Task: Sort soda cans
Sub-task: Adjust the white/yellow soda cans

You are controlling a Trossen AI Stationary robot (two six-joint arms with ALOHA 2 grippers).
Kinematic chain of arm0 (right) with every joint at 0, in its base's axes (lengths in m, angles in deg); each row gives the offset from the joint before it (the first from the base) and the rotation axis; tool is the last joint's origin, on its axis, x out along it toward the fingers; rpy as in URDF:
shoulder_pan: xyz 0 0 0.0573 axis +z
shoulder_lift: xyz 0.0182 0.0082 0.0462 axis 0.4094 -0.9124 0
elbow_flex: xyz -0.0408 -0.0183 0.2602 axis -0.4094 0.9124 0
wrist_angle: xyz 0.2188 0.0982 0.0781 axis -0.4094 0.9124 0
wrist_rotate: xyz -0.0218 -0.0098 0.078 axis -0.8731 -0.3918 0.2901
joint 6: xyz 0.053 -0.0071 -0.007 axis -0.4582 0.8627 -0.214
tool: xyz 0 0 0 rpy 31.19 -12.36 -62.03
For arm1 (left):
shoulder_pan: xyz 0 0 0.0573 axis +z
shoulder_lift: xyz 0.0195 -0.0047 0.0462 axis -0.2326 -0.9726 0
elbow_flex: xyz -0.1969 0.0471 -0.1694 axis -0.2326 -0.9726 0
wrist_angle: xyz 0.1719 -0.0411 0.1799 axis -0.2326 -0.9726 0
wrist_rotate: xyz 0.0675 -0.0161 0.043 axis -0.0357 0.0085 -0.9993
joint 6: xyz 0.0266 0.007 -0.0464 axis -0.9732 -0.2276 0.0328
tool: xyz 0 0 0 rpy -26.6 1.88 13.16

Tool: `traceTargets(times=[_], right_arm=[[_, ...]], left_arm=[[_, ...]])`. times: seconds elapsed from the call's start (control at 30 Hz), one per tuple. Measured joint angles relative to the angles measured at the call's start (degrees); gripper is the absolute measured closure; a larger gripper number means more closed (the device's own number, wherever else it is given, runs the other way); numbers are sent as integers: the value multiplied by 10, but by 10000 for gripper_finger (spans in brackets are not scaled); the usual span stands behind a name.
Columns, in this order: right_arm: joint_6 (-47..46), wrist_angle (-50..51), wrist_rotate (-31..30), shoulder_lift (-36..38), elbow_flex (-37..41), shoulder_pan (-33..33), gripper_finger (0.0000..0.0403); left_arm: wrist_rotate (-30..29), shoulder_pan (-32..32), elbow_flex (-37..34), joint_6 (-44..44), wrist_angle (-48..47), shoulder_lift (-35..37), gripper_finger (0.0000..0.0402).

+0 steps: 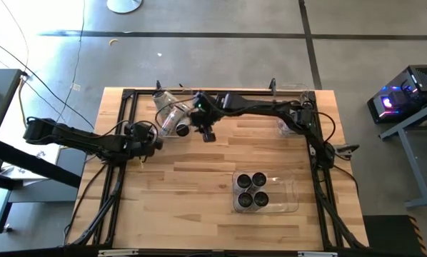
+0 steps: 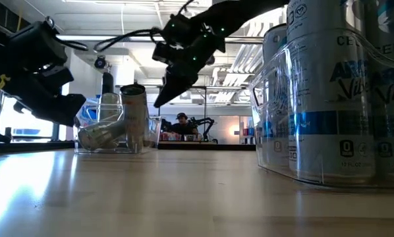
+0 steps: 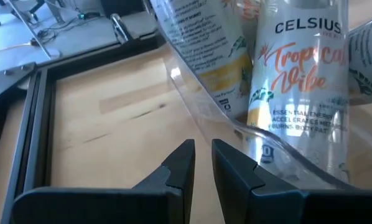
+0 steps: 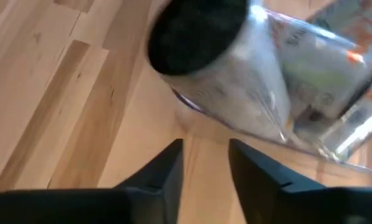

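Note:
A clear bin [image 1: 172, 113] at the table's far left holds soda cans: one stands upright [image 2: 134, 118] and one lies on its side [image 4: 217, 43], its dark end toward my right gripper. My right gripper [image 4: 204, 152] hangs open just to the right of this bin [image 2: 111, 141], slanting down, with nothing between its fingers. My left gripper [image 3: 203, 155] is at the table's left, beside the same bin, with its fingers almost together on the bin's clear wall. A second clear bin [image 1: 292, 203] near the front right holds four upright cans [image 1: 253, 191].
A black frame [image 1: 128, 96] runs round the tabletop. Another clear bin [image 1: 288, 123] sits at the far right under my right arm. Bare wood [image 1: 185, 185] lies between the bins.

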Motion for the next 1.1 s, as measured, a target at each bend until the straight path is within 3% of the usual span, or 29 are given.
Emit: traceTargets(times=[0.17,0.3,0.43,0.73,1.1], right_arm=[[25,-13,-43,1,-1,24,203],[13,-8,-74,1,-1,33,170],[-2,-4,-117,1,-1,36,165],[-49,21,-117,3,-1,32,165],[-115,99,-179,45,-1,18,166]], left_arm=[[15,22,0,-59,43,0,354],[32,35,0,-83,63,0,354],[45,39,0,-93,67,0,354],[76,38,0,-94,65,0,354],[85,37,0,-73,45,0,354]])
